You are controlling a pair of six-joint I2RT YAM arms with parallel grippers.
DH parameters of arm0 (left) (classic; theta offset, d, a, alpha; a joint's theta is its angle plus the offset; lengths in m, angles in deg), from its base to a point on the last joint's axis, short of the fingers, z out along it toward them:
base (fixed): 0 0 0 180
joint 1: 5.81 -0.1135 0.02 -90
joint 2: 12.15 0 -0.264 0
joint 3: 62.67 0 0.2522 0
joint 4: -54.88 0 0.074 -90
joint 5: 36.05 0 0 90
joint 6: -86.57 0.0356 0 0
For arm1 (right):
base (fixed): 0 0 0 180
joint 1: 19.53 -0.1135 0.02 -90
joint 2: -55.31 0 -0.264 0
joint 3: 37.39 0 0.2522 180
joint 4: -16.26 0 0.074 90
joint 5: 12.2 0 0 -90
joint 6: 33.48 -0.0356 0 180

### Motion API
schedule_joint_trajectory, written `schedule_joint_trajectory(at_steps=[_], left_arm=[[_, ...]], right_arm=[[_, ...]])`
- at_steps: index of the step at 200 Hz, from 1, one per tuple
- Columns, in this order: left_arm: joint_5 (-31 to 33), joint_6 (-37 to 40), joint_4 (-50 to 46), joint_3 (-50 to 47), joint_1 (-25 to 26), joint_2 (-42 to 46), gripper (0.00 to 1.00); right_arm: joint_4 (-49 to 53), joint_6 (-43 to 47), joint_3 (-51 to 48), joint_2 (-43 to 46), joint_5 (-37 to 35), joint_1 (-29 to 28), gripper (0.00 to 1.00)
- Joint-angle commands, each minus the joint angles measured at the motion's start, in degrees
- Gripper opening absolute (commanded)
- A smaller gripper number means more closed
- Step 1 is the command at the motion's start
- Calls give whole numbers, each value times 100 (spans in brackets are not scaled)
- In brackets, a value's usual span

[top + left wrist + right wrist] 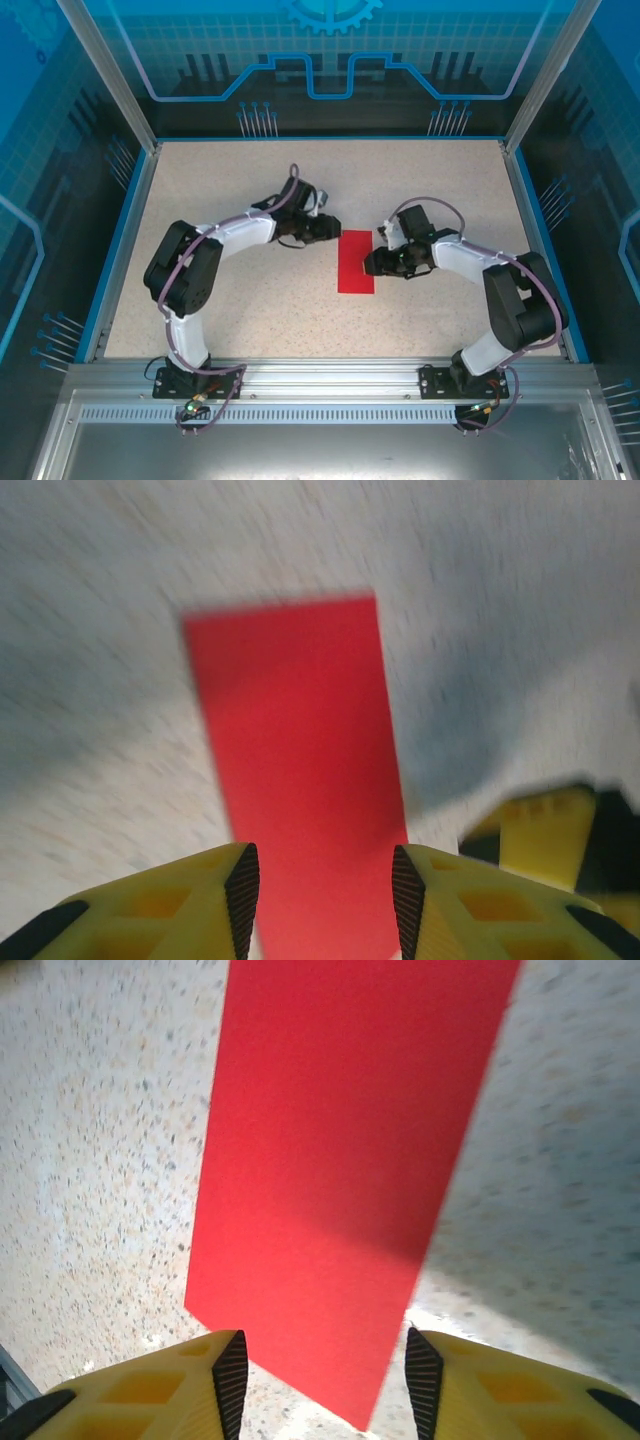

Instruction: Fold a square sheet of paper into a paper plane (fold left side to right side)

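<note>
The right gripper [322,1370] has its 2 fingers standing apart with nothing pinched between them. The red paper [350,1160] lies flat on the table [100,1160] below and runs straight away from the wrist, with 1 corner pointing back toward the gap. The left gripper [322,880] is parted as well and hovers low over a short end of the same paper. It seems to grip nothing, though that view is blurred.

From above, the paper is a narrow strip rather than a square, so the left-to-right fold looks done. It sits mid-table between the 2 arms, and its long axis runs from the near edge toward the far edge. The right gripper is at the strip's right long edge, touching it or just over it. The left gripper is just beside the far left corner. The right arm looks slightly nearer. Any corner fold at the far end would favour the left arm, with the right pressing the strip down.
</note>
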Motion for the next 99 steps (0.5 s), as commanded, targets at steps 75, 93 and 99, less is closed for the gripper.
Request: schedule_joint_trajectory(at_steps=[75,93,99], left_arm=[[-114,-467,79,-329,563,-387,40],[-93,-429,29,-321,568,-419,41],[-93,-420,20,-323,568,-444,40]], right_arm=[[77,6,-249,127,510,575,57],[86,23,-232,118,512,570,59],[94,31,-227,118,511,576,60]])
